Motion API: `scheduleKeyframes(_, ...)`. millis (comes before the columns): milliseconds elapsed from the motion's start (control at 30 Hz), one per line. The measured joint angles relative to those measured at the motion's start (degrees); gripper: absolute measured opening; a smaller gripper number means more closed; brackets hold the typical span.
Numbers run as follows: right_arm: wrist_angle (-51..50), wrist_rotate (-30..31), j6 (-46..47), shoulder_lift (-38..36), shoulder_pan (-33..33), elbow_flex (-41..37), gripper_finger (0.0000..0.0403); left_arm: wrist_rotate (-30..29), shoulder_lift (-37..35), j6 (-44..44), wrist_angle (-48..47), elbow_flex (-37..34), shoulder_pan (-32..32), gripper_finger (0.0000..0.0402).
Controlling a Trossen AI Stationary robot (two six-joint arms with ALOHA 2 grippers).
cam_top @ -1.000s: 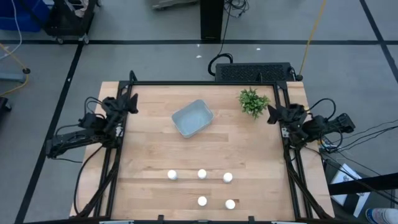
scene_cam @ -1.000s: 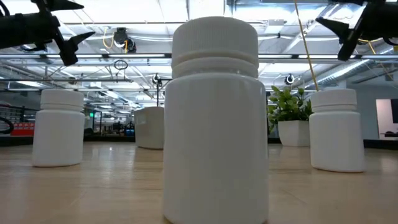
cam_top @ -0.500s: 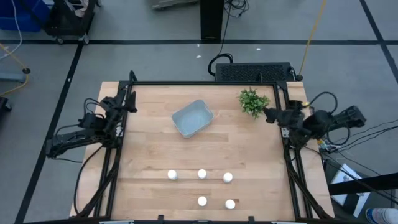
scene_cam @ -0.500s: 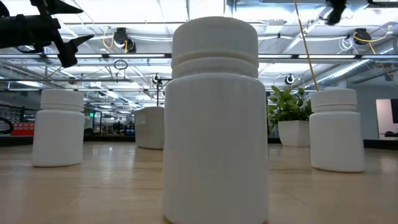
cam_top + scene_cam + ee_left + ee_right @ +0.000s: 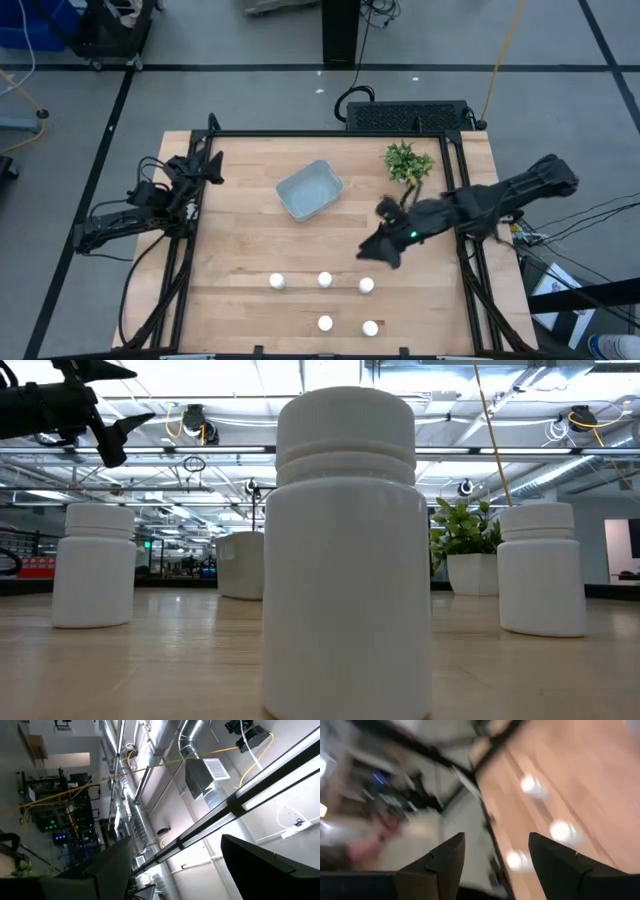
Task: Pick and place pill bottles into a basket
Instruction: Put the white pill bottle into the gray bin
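Five white pill bottles stand upright on their bases on the wooden table near its front edge: a row of three (image 5: 277,282), (image 5: 325,279), (image 5: 366,285) and two nearer ones (image 5: 325,323), (image 5: 370,328). The pale blue-grey basket (image 5: 310,190) sits on the table at the far middle. My right gripper (image 5: 371,248) hangs open above the table, slanting down, just beyond the right bottle of the row; nothing lies between its fingers (image 5: 495,865). My left gripper (image 5: 211,165) waits open at the table's left edge, pointing up at the ceiling (image 5: 185,870).
A small green plant (image 5: 407,162) in a white pot stands at the far right, close beside my right arm. A black frame (image 5: 330,135) runs around the table's far and side edges. Bare wood lies between the basket and the bottles.
My right arm has swung out from the table's right edge, rising and then reaching toward the left and near side, over the table toward the row of bottles. Its gripper has tipped from pointing up to slanting down and has left the low view.
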Motion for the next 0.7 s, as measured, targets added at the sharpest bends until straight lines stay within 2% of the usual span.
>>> scheduleKeyframes(67, -8.89, -2.04, -0.73, 4.52, 0.02, 5.36, 0.0212, 0.00, -0.02, -0.59, 0.11, 0.00, 0.00, 0.0308)
scheduleKeyframes(167, -18.75, -1.90, -2.92, 10.64, 1.36, 12.23, 0.0212, 0.62, 0.00, -1.39, 0.19, 0.00, 0.00, 0.0308)
scheduleKeyframes(300, -30.75, -2.01, -4.27, 17.74, 2.98, 16.52, 0.0212, 1.08, 0.00, -1.22, -0.63, 0.00, 0.00, 0.0308)
scheduleKeyframes(400, -33.56, -2.09, -3.46, 21.01, 3.81, 16.61, 0.0217, 1.09, 0.00, -1.33, -1.27, 0.01, 0.01, 0.0308)
scheduleKeyframes(700, -32.85, -1.81, -0.62, 26.32, 5.21, 16.74, 0.0232, 1.35, 0.00, -0.27, -1.27, 0.02, 0.02, 0.0308)
